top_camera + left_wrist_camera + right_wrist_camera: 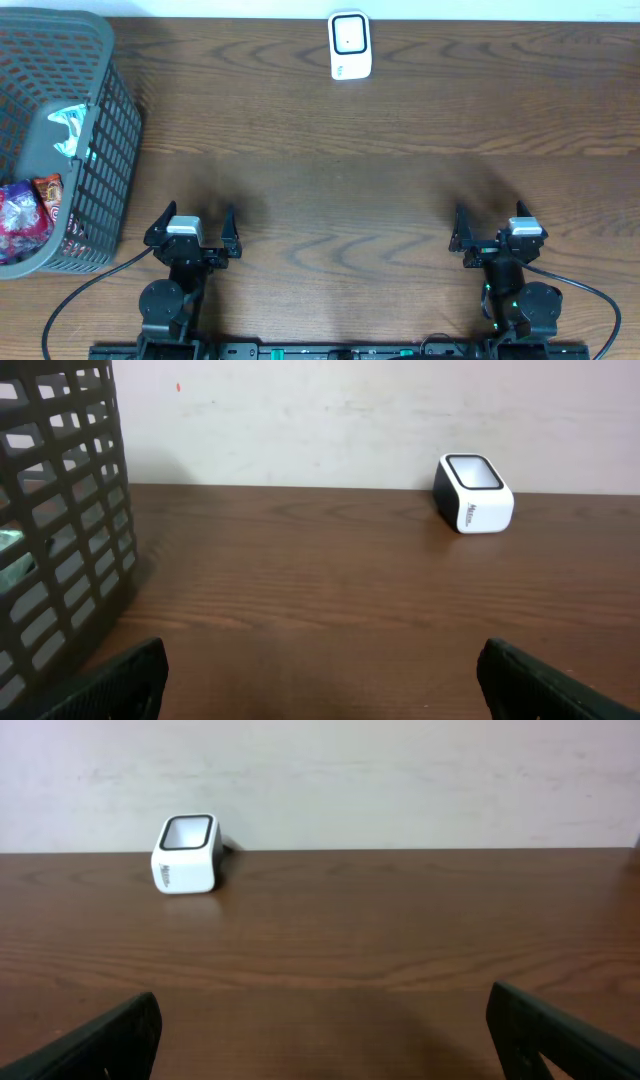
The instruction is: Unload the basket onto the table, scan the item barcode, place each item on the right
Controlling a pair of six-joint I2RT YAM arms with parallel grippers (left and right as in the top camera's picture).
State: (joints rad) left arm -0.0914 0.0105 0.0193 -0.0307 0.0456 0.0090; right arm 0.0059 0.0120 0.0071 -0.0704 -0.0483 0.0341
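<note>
Progress: nothing of the scan looks done to me; no item is out of the basket and nothing is held up to the scanner [350,45].
Left to do: as I judge it, pick a packet, carry it to the scanner, and turn its barcode toward the scanner window.
My left gripper [196,218]: fingers spread wide, nothing between them, well back from the scanner on my side of the table [330,180].
My right gripper [490,225]: fingers likewise wide apart and empty, also well back from the scanner and off to its right.
Scanner: a small white block with a dark-framed window on top, alone at the far edge, with bare wood all round it.
Basket [105,190]: a grey slatted bin well to the left of the scanner and nearer to me, just beside my left gripper.
Basket contents: a silver foil packet [70,135] near the rim and a red and purple packet [25,215] beside it; more may lie beneath, which I cannot see.
Item to scan: in the basket, far from the scanner; which packet is meant, and where its barcode sits, I cannot tell.
</note>
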